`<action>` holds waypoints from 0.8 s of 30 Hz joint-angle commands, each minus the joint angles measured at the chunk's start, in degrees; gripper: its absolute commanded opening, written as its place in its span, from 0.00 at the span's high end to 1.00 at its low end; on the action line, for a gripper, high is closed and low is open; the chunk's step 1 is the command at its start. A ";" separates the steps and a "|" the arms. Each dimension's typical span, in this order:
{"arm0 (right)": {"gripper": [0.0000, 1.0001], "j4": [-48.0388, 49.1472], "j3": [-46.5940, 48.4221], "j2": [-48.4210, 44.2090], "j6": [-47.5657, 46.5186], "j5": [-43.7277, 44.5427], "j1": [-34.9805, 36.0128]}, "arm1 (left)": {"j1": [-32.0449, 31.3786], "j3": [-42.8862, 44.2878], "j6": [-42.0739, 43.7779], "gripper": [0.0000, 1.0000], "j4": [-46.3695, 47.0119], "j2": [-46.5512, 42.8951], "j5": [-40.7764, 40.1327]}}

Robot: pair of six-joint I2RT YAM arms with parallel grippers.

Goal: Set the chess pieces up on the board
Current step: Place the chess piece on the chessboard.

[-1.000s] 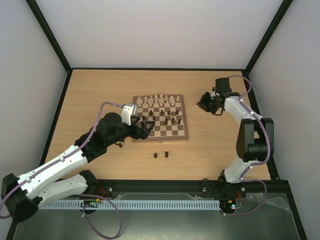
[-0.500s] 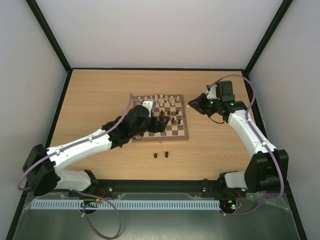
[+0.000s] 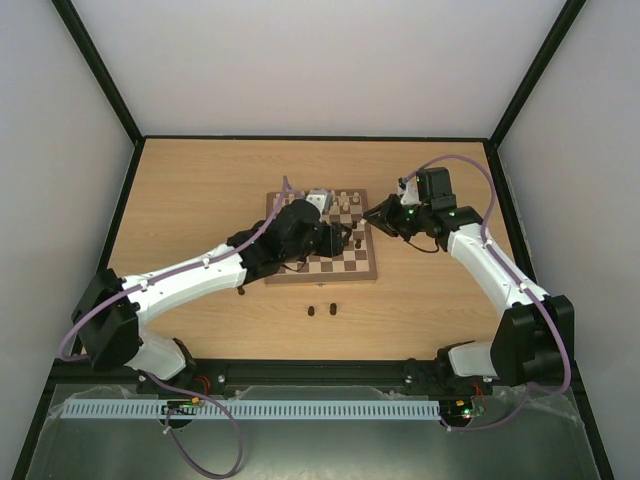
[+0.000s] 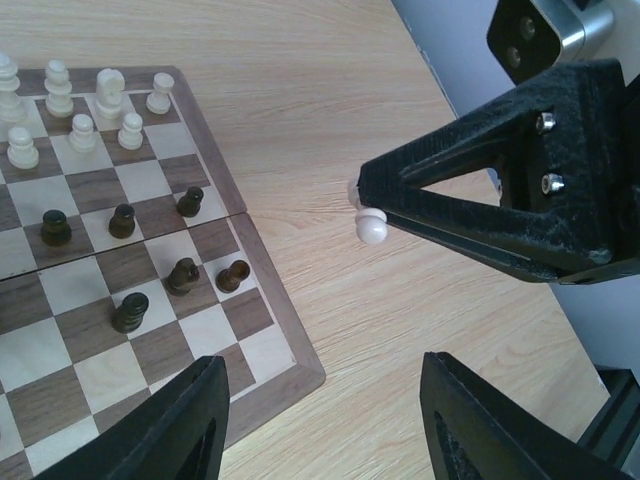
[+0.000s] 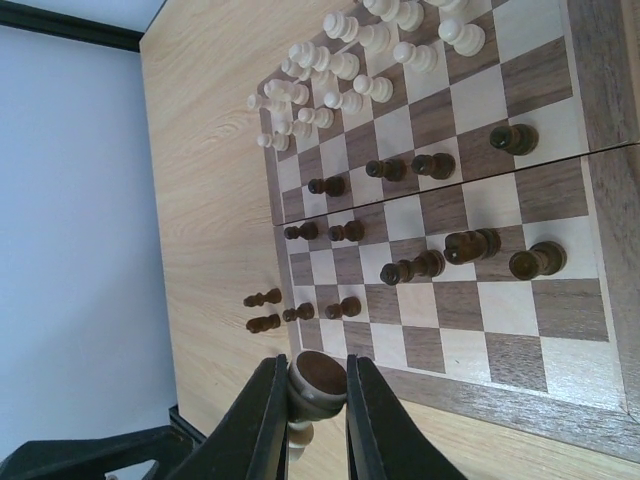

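We see right pincer point(image 3: 370, 222) clamped on cream pawn point(image 4: 370, 228); board point(image 5: 600, 80) lies 9 o'clock of it overhead; left pincer point(image 4: 325, 365) apart.

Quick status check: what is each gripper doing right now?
Left gripper: open, nothing between its fingers.
Right gripper: closed, holding a pale chess piece.

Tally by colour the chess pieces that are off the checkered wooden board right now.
Dark brown wooden chess pieces standing on the tan table around the checkered wooden board: 4
Pale cream wooden chess piece pinched in the right end effector: 1
Total: 5
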 commanded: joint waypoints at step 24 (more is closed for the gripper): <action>0.96 2.90 -0.40 1.11 5.18 0.32 4.22 | -1.54 7.72 -0.09 0.66 -2.35 7.91 -2.27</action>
